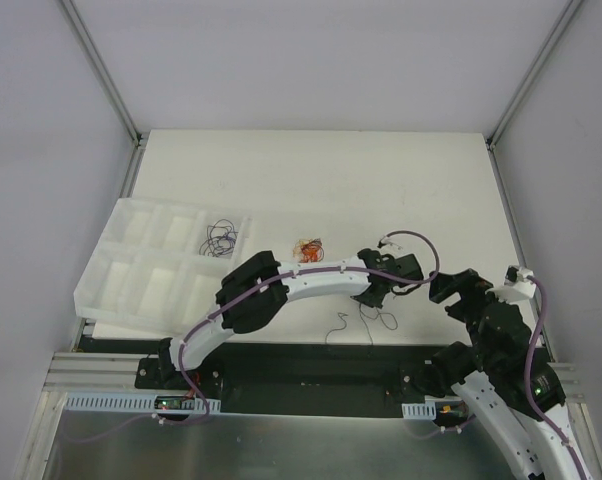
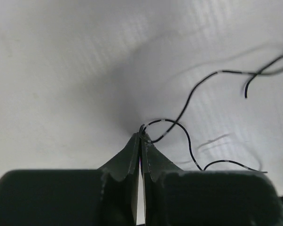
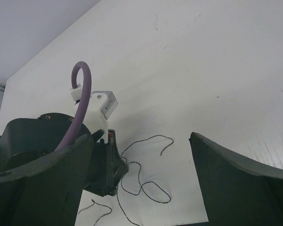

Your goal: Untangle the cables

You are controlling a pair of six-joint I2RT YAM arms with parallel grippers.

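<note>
My left gripper (image 2: 141,136) is shut, its tips pinching a thin black cable (image 2: 186,136) that loops away to the right over the white table. From above, the left gripper (image 1: 373,298) stands over loose black cables (image 1: 366,322) near the table's front edge. A small orange and red knot of cables (image 1: 309,249) lies behind the left arm. My right gripper (image 1: 449,290) hovers just right of the left one, open and holding nothing. In the right wrist view the left gripper (image 3: 108,165) sits at the black cable's curls (image 3: 151,188), between the right gripper's (image 3: 141,141) spread fingers.
A white compartment tray (image 1: 131,270) sits at the left of the table, with a few dark thin wires (image 1: 219,238) in its far right compartment. The table's front edge (image 1: 281,344) runs just below the loose black cables. Grey walls enclose the table.
</note>
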